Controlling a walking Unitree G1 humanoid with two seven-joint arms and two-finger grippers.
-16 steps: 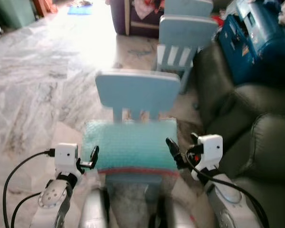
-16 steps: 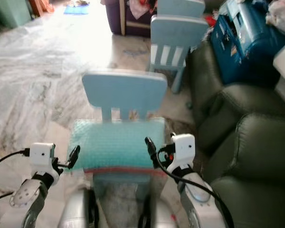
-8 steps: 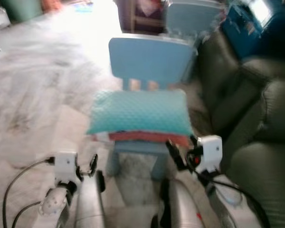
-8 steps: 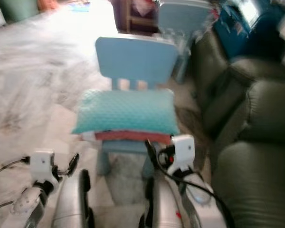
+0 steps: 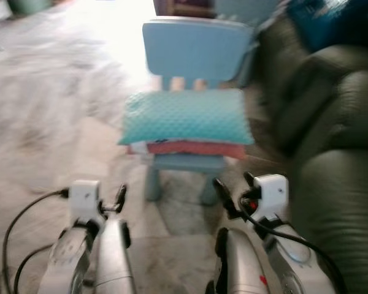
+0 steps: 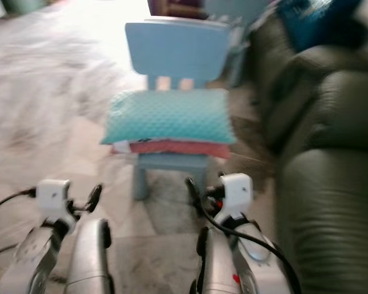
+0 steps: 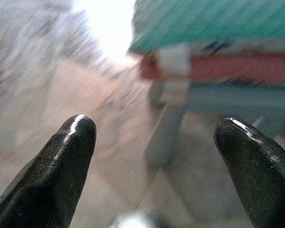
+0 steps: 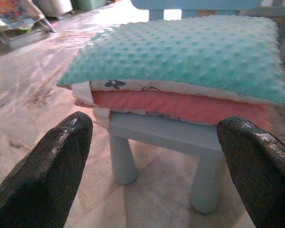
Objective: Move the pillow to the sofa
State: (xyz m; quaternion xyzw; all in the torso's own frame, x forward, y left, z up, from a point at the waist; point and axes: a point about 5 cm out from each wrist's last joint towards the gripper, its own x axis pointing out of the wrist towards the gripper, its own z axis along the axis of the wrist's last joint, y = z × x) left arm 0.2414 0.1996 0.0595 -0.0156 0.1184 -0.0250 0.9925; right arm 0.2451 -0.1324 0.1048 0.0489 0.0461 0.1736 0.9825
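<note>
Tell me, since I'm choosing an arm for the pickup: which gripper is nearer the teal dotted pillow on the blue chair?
Right. The right gripper sits just below the teal dotted pillow's right corner; the left gripper lies farther out, lower left.

no readable text, no labels, no brands, no numbers, no signs

A teal dimpled pillow (image 6: 167,116) lies on a small light-blue plastic chair (image 6: 176,49); a dark green leather sofa (image 6: 331,153) stands right.
</note>
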